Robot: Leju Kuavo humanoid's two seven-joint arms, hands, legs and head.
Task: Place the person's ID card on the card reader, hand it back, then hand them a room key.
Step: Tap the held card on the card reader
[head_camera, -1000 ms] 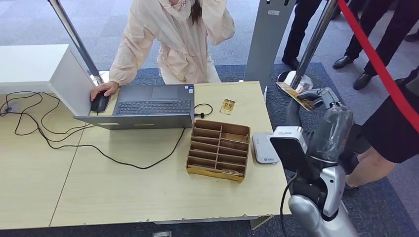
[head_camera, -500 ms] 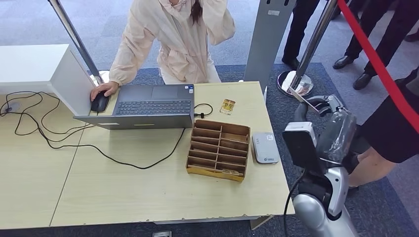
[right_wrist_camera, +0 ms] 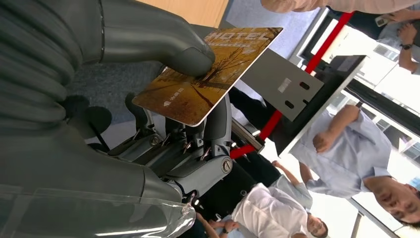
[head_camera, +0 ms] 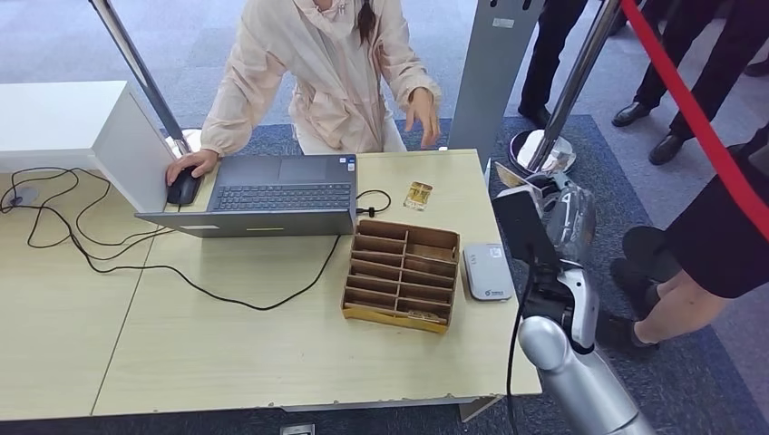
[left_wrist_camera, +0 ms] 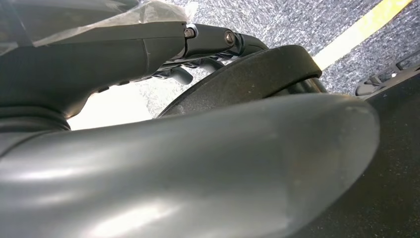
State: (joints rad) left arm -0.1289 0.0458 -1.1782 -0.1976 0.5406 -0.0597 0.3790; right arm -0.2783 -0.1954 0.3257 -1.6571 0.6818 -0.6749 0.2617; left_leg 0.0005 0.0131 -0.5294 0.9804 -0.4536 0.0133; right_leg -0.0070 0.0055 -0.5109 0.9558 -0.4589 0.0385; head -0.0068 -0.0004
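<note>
Head view: lowering the right hand just past the pale wooden counter edge, beside one grey flat card reader.

Left wrist view: left hand showing as grey cover; grip impossible to tell.

Right wrist view: pinching one gold-brown "HOTEL" room key card between thick grey thumb and darker fingers.

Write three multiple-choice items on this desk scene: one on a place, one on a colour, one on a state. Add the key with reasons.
1. Where does the grey card reader lie?
A. on the laptop
B. on the wooden table, beside the brown cardboard organizer
C. on the floor

2. What colour is the barrier rope?
A. red
B. blue
C. green

3. What is the right hand doing?
A. hanging empty
B. pressing the mouse
C. pinching a brown hotel key card

Key: B, the reader sits right of the organizer; A, the head view shows it red; C, the thumb pins the card against the fingers.
</note>
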